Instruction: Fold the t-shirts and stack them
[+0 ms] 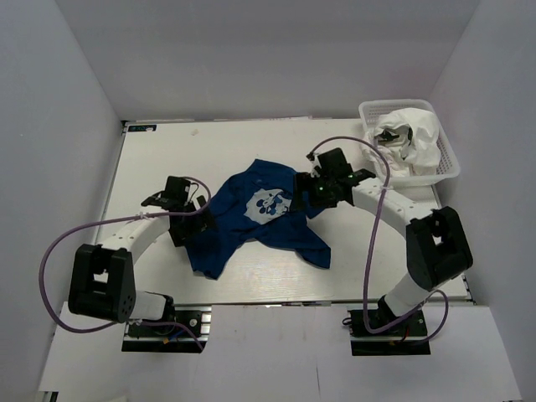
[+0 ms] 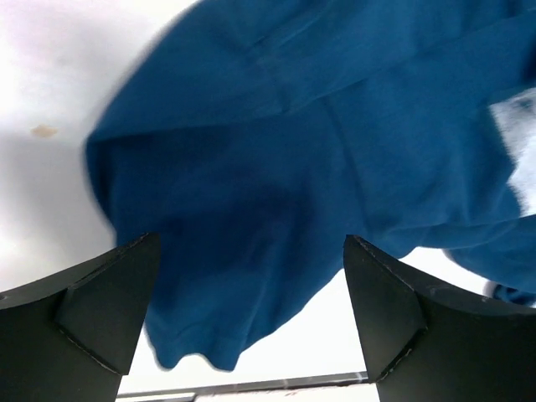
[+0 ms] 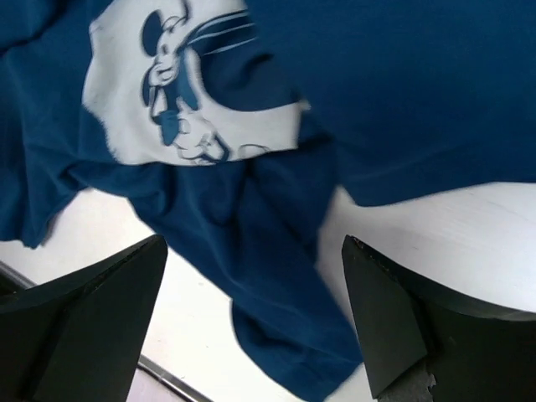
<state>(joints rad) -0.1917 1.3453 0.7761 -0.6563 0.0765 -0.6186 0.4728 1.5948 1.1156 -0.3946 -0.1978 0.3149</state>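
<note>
The navy blue t-shirt lies crumpled on the middle of the table, its pale cartoon-mouse print facing up. My left gripper is open and empty above the shirt's left edge; the left wrist view shows blue cloth below the spread fingers. My right gripper is open and empty above the shirt's right side; the right wrist view shows the print and a loose fold below. The white t-shirt lies bunched in the basket, its prints mostly hidden.
The white lattice plastic basket stands at the table's back right corner. White walls close in the table on three sides. A small brown spot marks the tabletop left of the shirt.
</note>
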